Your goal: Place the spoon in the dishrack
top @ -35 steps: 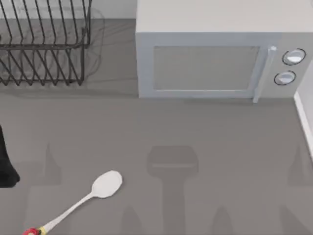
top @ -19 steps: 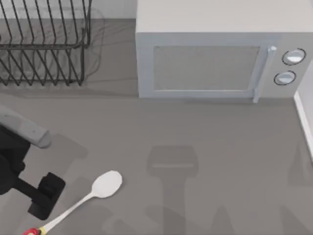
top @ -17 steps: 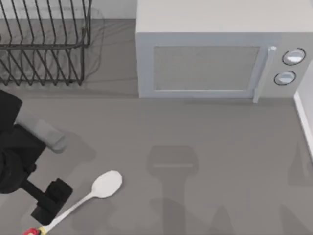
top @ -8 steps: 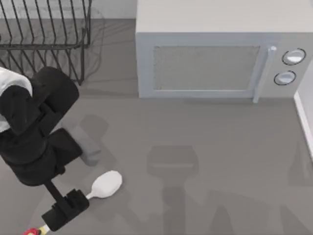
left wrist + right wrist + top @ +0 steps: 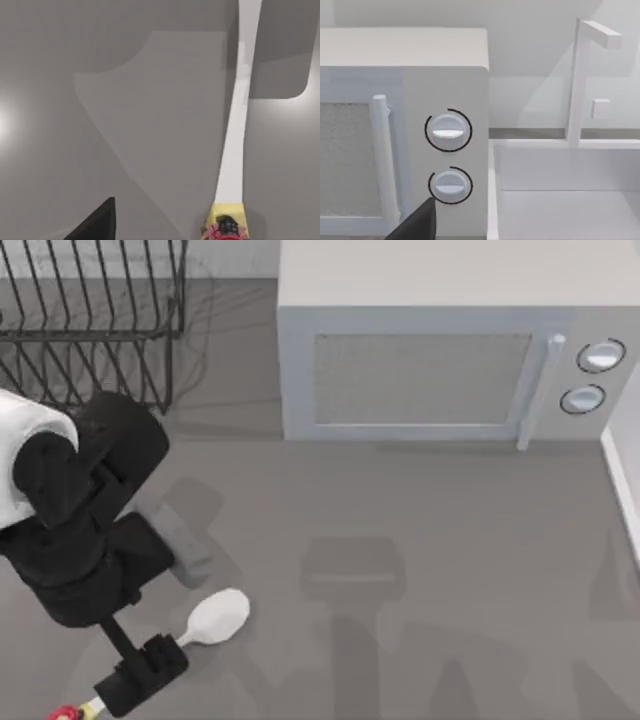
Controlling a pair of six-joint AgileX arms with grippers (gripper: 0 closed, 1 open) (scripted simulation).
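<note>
I am holding my left gripper [image 5: 140, 676] low over the slim handle of the white spoon [image 5: 218, 618], which is lying flat on the grey table [image 5: 420, 540] near its front left; whether the fingers are apart I cannot tell. The black wire dishrack [image 5: 90, 330] is standing at the back left, well apart.

- The dishrack [image 5: 90, 330] stands at the back left of my table [image 5: 420, 570].
- The microwave [image 5: 440, 350] stands right of it, at the back.
- The spoon [image 5: 205, 623] lies flat at the front left, its bowl toward the middle and its handle toward the front left corner.
- My left gripper [image 5: 140, 677] sits right over the spoon's handle.
- A sink [image 5: 560, 190] sits just beside the microwave's knobs.
</note>
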